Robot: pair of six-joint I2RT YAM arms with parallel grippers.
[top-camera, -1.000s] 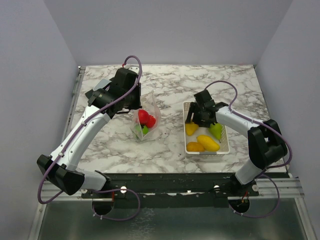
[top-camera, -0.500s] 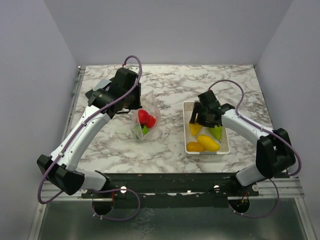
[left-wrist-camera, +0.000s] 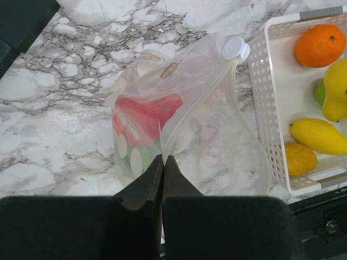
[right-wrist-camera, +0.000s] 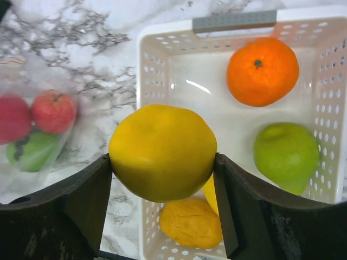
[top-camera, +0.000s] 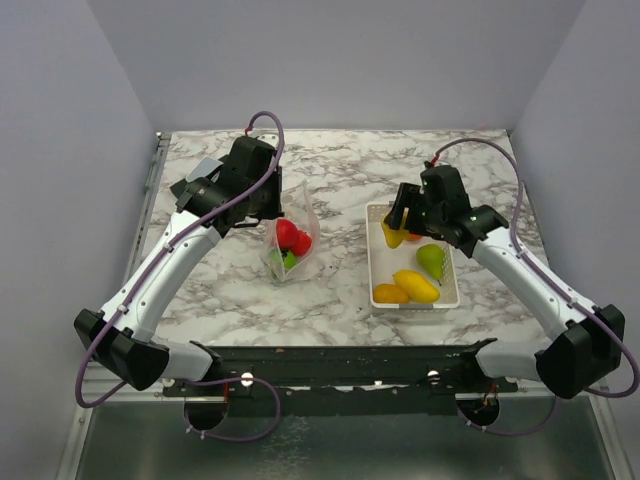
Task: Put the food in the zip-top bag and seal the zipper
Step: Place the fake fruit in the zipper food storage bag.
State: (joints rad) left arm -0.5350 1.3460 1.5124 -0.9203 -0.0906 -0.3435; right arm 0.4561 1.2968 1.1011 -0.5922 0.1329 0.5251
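The right gripper [right-wrist-camera: 162,181], clamped on a yellow fruit [right-wrist-camera: 162,149], holds it above the white tray [right-wrist-camera: 142,81], where 4 more pieces lie. The left gripper [left-wrist-camera: 162,168], jaws together on the rim of the zip-top bag [left-wrist-camera: 162,81], props its mouth open on the tabletop [left-wrist-camera: 54,108], red and green pieces inside. Loading looks under way: next, the fruit needs carrying left and lowering into the mouth. The zipper [left-wrist-camera: 198,108] is unsealed.
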